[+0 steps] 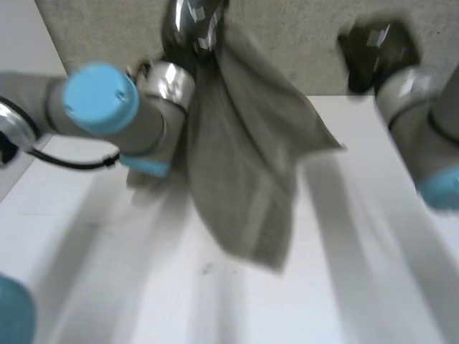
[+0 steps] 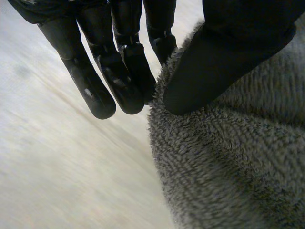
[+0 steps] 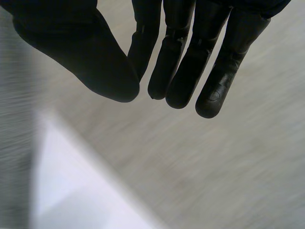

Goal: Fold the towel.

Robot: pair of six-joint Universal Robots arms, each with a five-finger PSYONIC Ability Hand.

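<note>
A grey fluffy towel (image 1: 244,158) hangs bunched and lifted above the white table (image 1: 358,287), its lower end dangling over the table's middle. My left hand (image 1: 193,21) holds its top at the far edge. In the left wrist view the thumb (image 2: 214,62) presses the towel (image 2: 228,167) against the straight fingers (image 2: 119,81), pinching its edge. My right hand (image 1: 373,46) hovers at the far right, apart from the towel. In the right wrist view my right hand (image 3: 190,62) has its thumb drawn in against straight fingers, with nothing between them.
A speckled grey wall stands beyond the table's far edge. My left arm (image 1: 100,100) crosses the far left of the table, and my right arm (image 1: 430,158) stands along its right side.
</note>
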